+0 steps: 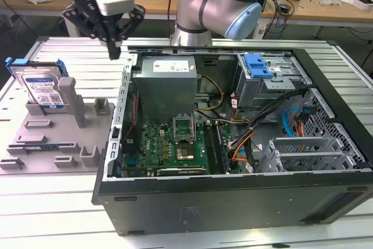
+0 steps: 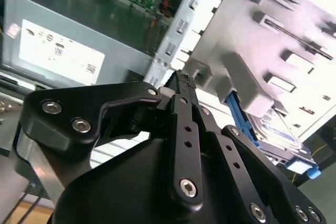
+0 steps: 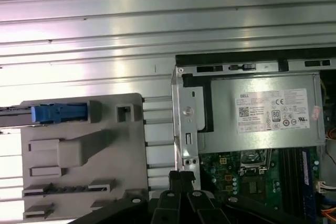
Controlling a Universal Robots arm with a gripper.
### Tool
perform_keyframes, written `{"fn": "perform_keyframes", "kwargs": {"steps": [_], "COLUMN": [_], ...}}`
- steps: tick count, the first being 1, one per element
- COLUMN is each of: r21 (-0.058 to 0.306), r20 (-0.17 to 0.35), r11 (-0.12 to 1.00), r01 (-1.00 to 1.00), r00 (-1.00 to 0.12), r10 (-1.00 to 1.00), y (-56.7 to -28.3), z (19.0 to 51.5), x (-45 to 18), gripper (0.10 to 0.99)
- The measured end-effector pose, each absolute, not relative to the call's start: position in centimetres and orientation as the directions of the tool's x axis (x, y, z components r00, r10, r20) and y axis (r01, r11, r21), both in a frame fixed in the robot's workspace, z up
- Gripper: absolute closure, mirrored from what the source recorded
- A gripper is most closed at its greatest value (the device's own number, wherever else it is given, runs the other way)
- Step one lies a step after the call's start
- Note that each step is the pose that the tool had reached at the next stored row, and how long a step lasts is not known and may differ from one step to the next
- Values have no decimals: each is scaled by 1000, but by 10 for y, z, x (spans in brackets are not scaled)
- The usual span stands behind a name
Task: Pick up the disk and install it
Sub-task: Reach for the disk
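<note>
Gripper: jaws closed tip to tip and holding nothing, as both wrist views confirm. It hangs over the far end of the left wall of the open computer case, between the grey power supply and the grey fixture plate, touching neither. The disk stands on edge in a slot at the far corner of that plate, on the exterior view's left, label face outward. Its blue bracket is uppermost and well apart from the gripper. Judgement: the disk is a rigid metal body, dense for its size, smooth on the faces and sensitive to knocks. The exposed upper half, pinched across the two flat faces, looks the soundest hold, since the plastic bracket may flex. Plate and case sit on a slotted aluminium table, level and bare along its near edge. Cluttered desks with cables and boxes stand behind.
</note>
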State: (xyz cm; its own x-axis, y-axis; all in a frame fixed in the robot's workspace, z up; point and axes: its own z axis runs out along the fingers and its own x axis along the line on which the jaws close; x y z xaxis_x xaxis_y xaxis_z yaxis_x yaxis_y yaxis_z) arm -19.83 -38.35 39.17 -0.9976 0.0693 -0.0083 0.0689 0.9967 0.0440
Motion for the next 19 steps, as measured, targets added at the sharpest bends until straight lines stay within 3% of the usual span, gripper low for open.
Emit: {"fn": "perform_keyframes", "kwargs": {"steps": [19], "r21": [43], "r20": [3], "r11": [997], "r01": [68], "r00": [-998], "r10": [68], "y": [-357], "z": [390], "x": [-287], "gripper": [980]}}
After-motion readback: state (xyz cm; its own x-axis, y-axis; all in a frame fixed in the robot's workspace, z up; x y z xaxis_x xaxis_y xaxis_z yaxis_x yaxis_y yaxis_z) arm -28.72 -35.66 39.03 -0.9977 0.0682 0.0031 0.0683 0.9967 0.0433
